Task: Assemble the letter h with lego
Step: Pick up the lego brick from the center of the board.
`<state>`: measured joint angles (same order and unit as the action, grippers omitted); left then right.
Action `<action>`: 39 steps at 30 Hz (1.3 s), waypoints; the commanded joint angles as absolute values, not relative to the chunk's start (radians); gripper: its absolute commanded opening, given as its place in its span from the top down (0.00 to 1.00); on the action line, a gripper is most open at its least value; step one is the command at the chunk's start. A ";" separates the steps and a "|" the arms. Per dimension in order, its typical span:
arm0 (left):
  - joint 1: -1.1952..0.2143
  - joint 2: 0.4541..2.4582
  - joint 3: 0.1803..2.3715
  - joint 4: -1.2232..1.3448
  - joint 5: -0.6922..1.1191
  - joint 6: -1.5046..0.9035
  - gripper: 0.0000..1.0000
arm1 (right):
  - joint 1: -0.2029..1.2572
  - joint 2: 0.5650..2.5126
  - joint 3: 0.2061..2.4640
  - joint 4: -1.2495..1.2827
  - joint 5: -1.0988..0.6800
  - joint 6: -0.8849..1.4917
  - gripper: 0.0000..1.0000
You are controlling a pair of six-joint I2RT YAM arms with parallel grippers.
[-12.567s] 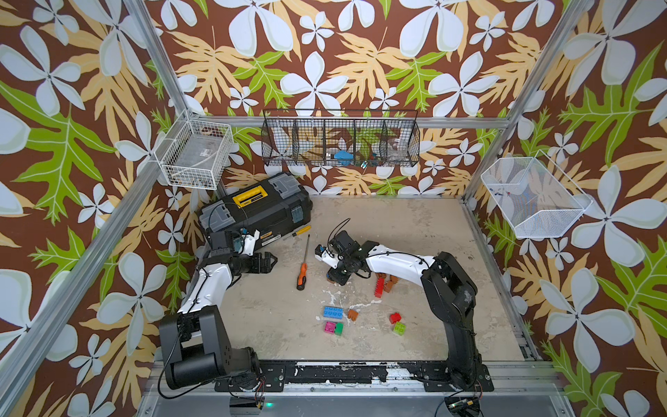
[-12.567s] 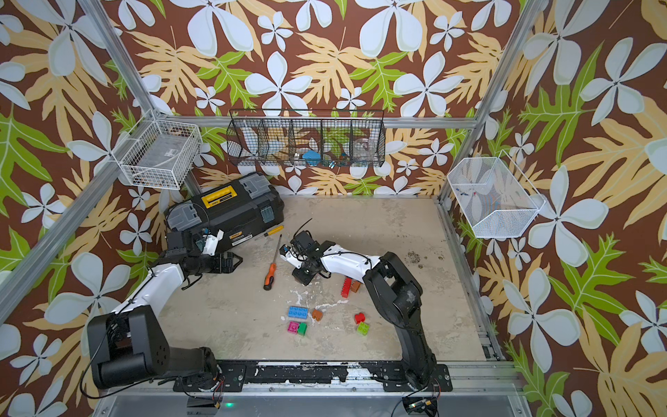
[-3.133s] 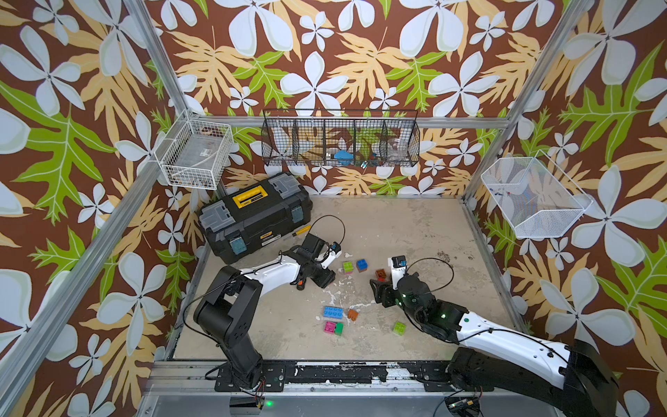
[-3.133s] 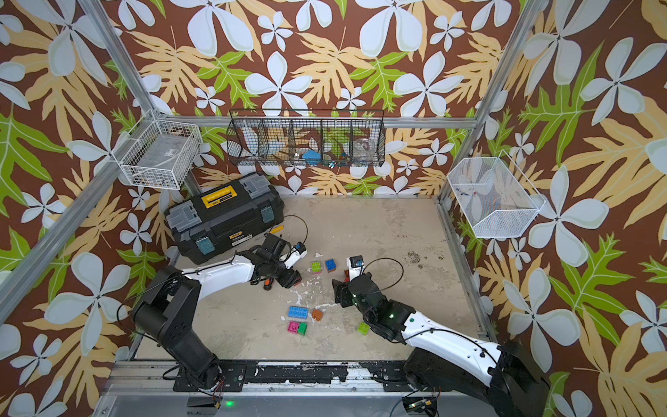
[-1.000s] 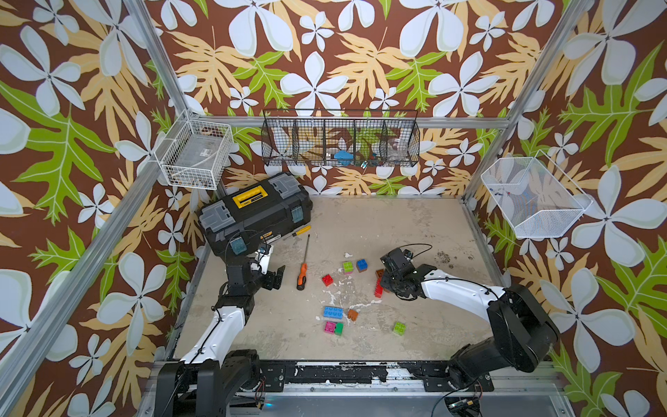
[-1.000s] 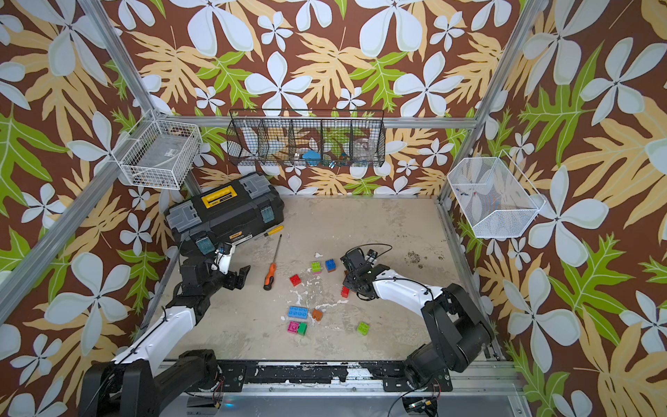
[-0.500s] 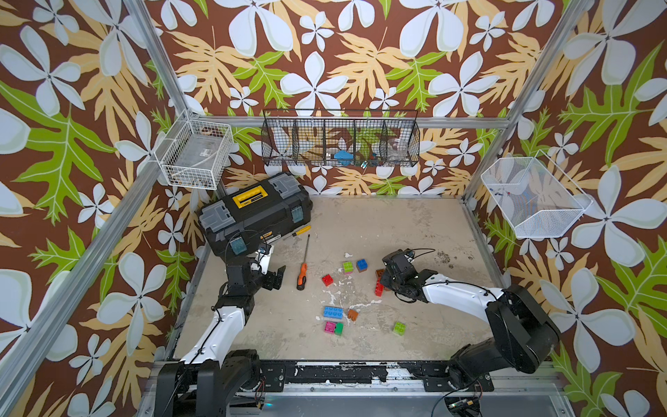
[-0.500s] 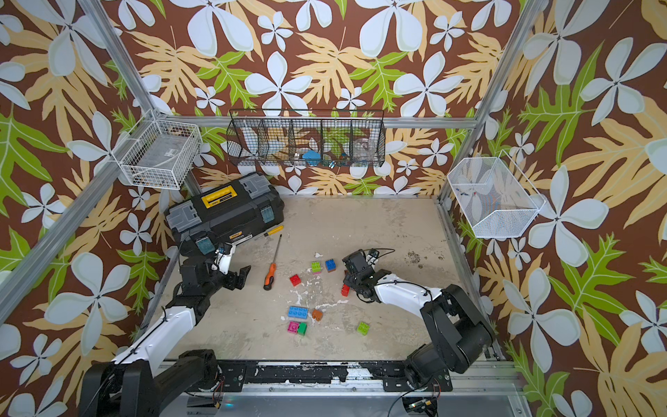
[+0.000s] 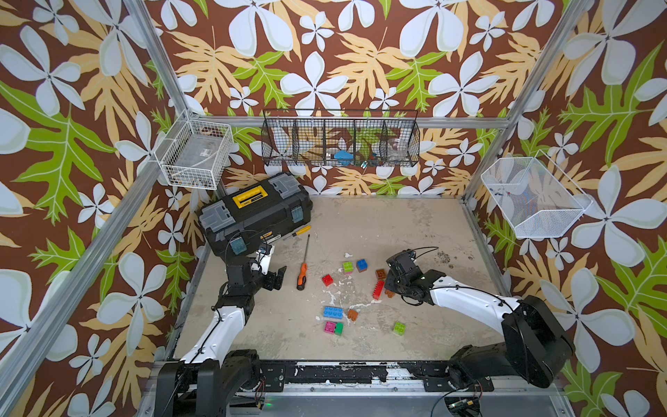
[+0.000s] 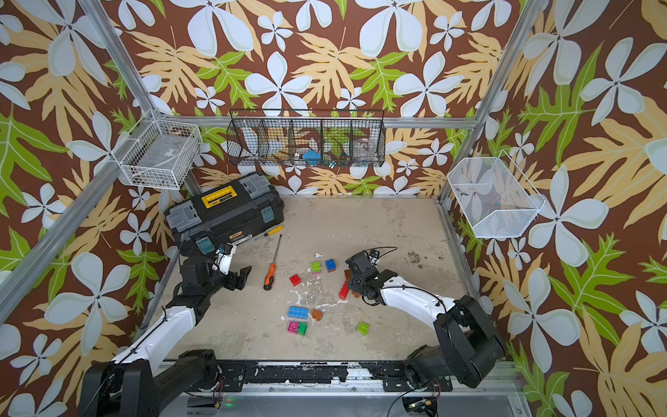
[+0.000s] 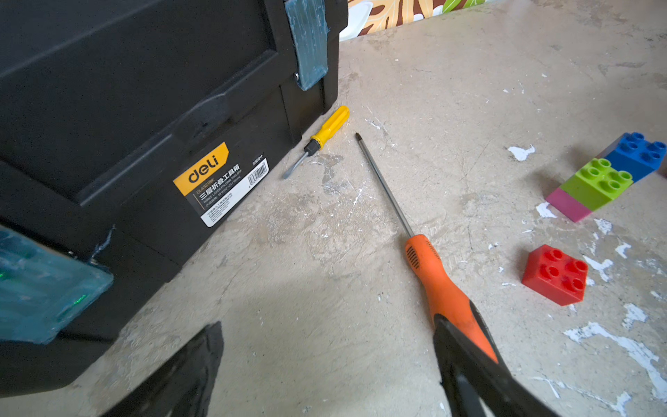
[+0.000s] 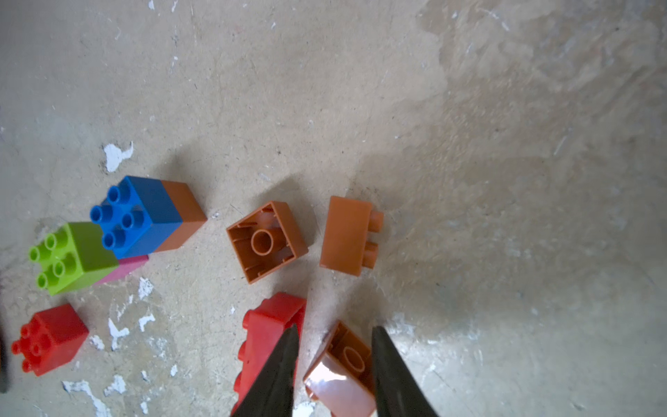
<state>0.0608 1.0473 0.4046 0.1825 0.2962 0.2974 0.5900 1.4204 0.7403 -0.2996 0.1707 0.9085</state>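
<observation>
Since nothing like the letter h stands anywhere on the table (image 9: pixel 397 224), I read this as an early pick, and the move turns on where my right arm's brick has to travel. The black toolbox (image 9: pixel 252 213) sits at the back on the left arm's side, well clear of the work. The lego (image 9: pixel 353 315) lies loose across the middle in both top views. My left gripper (image 11: pixel 326 321) hangs wide open and empty between the toolbox and the orange-handled screwdriver (image 11: pixel 440 281), so it is the farther hand.

My right gripper (image 12: pixel 335 328) is down among the bricks. Its jaws are narrowed to either side of a tipped orange brick (image 12: pixel 346 364) whose hollow underside shows in the wrist view. Whether the fingers (image 12: pixel 281 364) actually pinch it I cannot tell.

A long red brick (image 12: pixel 269 325) lies just beside that finger, its long axis running the way the fingers point, so it walls off the direct path. Beyond it, toward the left arm's side and a little farther from the base, stand two starts: a green-on-pink stack (image 12: pixel 72 252) touching or just beside a blue-on-orange stack (image 12: pixel 144 216). I judge the carry must lift over the red brick first, then cross to them.
</observation>
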 commanded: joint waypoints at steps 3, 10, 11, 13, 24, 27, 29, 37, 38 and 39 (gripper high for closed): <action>0.063 1.055 0.413 0.176 0.320 0.310 0.05 | 0.591 1.445 0.738 -0.286 0.120 0.710 0.54; 0.063 1.051 0.411 0.173 0.333 0.314 0.05 | 0.591 1.439 0.706 -0.317 0.137 0.581 0.54; 0.063 1.051 0.412 0.173 0.334 0.314 0.05 | 0.591 1.437 0.700 -0.317 0.141 0.573 0.55; 0.063 1.046 0.408 0.173 0.337 0.316 0.05 | 0.591 1.439 0.696 -0.315 0.136 0.567 0.55; 0.063 1.028 0.406 0.139 0.420 0.364 0.03 | 0.591 1.502 0.719 -0.266 0.125 0.558 0.61; 0.063 1.014 0.422 0.103 0.452 0.399 0.02 | 0.591 1.496 0.719 -0.274 0.120 0.557 0.61; 0.063 0.997 0.434 0.082 0.465 0.419 0.02 | 0.590 1.489 0.720 -0.285 0.125 0.555 0.61; 0.063 0.958 0.579 -0.147 0.718 0.565 0.03 | 0.591 1.410 0.749 -0.335 -0.019 0.586 0.60; 0.063 0.957 0.601 -0.184 0.759 0.595 0.03 | 0.591 1.397 0.751 -0.340 -0.047 0.604 0.60; 0.061 0.956 0.630 -0.224 0.799 0.619 0.03 | 0.591 1.385 0.753 -0.344 -0.083 0.632 0.60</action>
<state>0.0608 0.9615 0.5827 -0.0860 0.6338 0.5114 0.5903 1.4082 0.7429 -0.3088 0.0246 0.5747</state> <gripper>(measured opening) 0.967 0.404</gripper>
